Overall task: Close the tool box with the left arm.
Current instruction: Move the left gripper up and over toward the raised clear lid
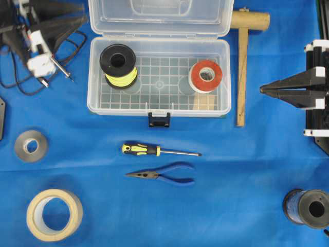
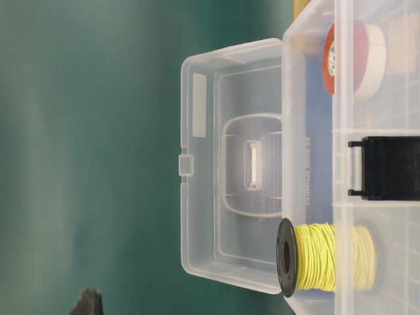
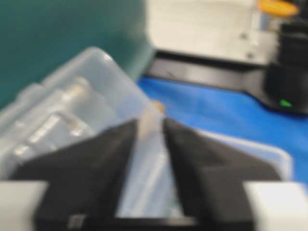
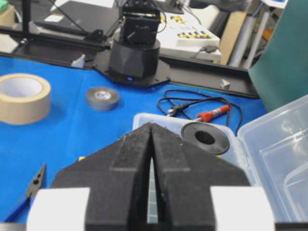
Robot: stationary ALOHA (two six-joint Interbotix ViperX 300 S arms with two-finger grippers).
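The clear plastic tool box (image 1: pixel 118 109) stands open at the back middle, its lid (image 1: pixel 159 18) tipped back. The lid also shows in the table-level view (image 2: pixel 230 164). Inside are a yellow wire spool (image 1: pixel 119 64) and a red-and-white roll (image 1: pixel 206 76). A black latch (image 1: pixel 159 119) hangs at the front. My left gripper (image 1: pixel 85 13) is at the lid's left edge, slightly open and empty. In the left wrist view (image 3: pixel 150 124) the lid (image 3: pixel 72 110) lies just beyond its tips. My right gripper (image 1: pixel 262 89) is shut and empty, right of the box, pointing at it (image 4: pixel 151 126).
A wooden mallet (image 1: pixel 241 67) lies between the box and the right gripper. A screwdriver (image 1: pixel 154 151) and blue pliers (image 1: pixel 164 176) lie in front of the box. Grey tape (image 1: pixel 31 145), masking tape (image 1: pixel 54 214), a dark spool (image 1: pixel 308 208) and cables (image 1: pixel 56 67) lie around.
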